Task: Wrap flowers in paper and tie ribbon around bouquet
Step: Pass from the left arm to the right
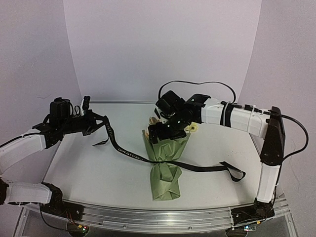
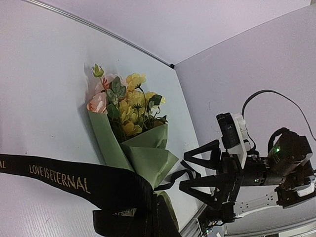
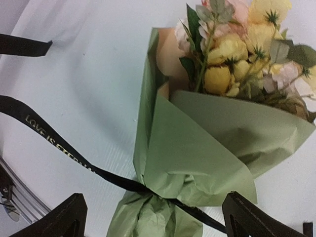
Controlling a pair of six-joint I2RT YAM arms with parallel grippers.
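Bouquet [image 1: 165, 163] lies flat on the white surface [image 1: 89, 168], with the bloom end pointing away from the arm bases and the crumpled tail end toward them

Flowers [image 3: 227, 64]: yellow, cream and pale pink heads with green leaves, showing out of the open top of the bouquet

Paper [image 3: 197, 148]: olive face outward, tan face showing just inside the top edge; folded into a cone and pinched to a narrow waist low on the bouquet

Ribbon [image 1: 128, 152]: black, gold lettering reads "LOVE IS ETERNAL". It crosses over the bouquet's waist. One run rises to the left of the bouquet, the other lies on the surface to its right and ends in a loose curl. Cannot tell whether it passes beneath the waist

Left end effector [image 1: 93, 124]: well to the left of the bouquet and raised, jaws closed down narrow, holding the ribbon near its left end; a short tail hangs below the grip

Right end effector [image 3: 155, 215]: directly above the bouquet's upper half, fingers spread wide to either side of the waist, holding nothing and touching neither paper nor ribbon
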